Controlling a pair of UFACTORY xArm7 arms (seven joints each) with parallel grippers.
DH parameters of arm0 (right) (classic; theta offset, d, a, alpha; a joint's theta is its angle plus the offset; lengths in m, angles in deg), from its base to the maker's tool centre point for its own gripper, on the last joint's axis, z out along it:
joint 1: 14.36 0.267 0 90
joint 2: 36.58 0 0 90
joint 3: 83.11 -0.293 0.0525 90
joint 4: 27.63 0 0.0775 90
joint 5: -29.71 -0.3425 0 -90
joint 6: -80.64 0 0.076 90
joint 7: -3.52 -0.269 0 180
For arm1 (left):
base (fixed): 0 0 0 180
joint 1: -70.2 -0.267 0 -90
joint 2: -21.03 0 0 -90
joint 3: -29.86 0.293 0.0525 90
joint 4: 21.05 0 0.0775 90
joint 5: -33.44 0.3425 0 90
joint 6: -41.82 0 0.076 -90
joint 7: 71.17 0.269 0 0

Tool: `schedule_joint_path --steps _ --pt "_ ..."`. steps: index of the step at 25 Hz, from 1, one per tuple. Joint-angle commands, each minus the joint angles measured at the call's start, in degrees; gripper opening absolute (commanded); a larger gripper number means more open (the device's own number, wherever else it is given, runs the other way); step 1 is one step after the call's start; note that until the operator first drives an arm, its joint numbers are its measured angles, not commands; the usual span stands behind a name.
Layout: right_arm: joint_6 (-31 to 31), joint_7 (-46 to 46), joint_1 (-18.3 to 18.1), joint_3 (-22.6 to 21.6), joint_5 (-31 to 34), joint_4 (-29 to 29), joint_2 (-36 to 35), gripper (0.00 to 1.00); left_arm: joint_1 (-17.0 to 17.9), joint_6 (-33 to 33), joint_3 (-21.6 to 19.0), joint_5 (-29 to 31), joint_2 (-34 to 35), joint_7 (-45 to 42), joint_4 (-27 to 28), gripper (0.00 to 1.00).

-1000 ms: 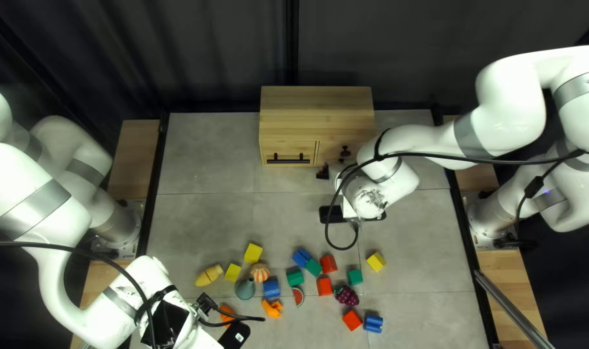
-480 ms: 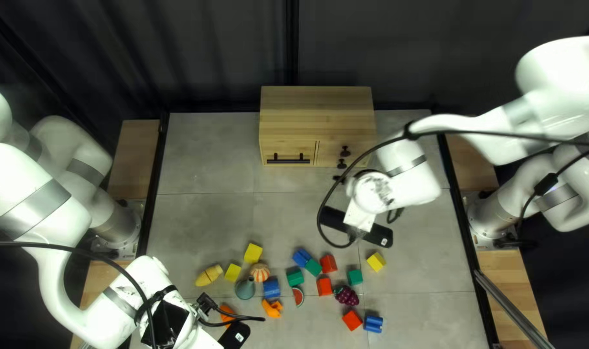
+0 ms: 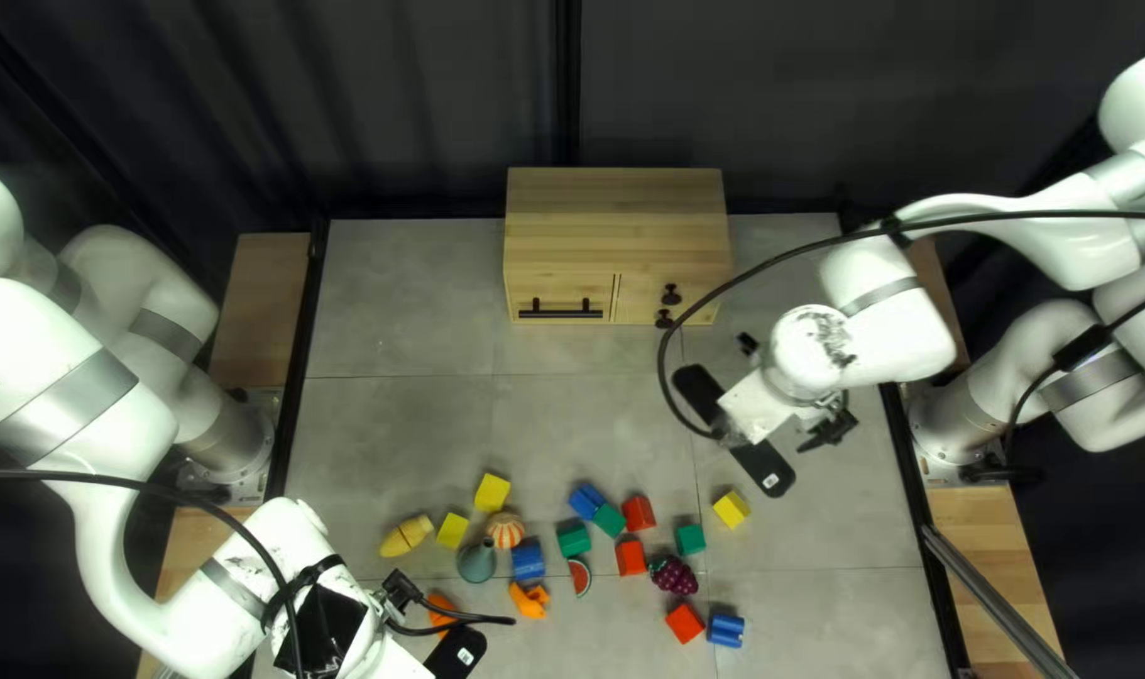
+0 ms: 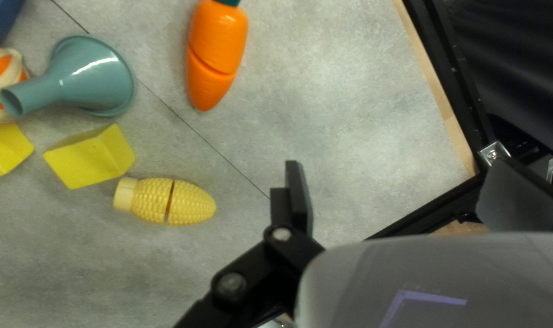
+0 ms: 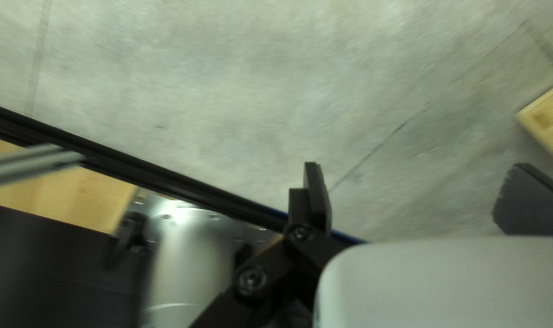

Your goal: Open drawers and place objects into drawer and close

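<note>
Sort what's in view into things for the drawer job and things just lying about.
Likely for the job: cabinet, black drawer handle, blocks, toy corn, toy carrot, toy grapes, funnel.

Just there: metal bar, dark curtain.

My left arm [image 3: 20, 340], toward nine o'clock in the top left view, and my right arm [image 3: 906, 346], toward three, are glossy white and rounded, with silvery grey bands [image 3: 67, 405] and black cables [image 3: 95, 477], while the left wrist view shows round metal screws [image 4: 231, 283] on black links [image 4: 252, 264].
</note>
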Motion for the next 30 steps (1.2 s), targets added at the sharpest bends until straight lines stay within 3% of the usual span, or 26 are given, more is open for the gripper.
schedule_joint_path --steps 1,7,14,30 --pt "1.9 0.6 6.3 -5.3 -3.9 -4.8 -3.4 1.0 0.0 0.0 0.0 0.0 0.0 0.0 0.0 1.0" --pt "-1.5 0.2 14.6 -12.9 -8.4 -12.1 -14.0 1.0 0.0 0.0 0.0 0.0 0.0 0.0 0.0 1.0" --pt "-5.3 -2.3 19.1 -17.7 -9.6 -15.6 -20.0 1.0 0.0 0.0 0.0 0.0 0.0 0.0 0.0 1.0" --pt "-14.3 -15.6 19.8 -18.5 -12.7 -8.1 -18.9 1.0 0.0 0.0 0.0 0.0 0.0 0.0 0.0 1.0"
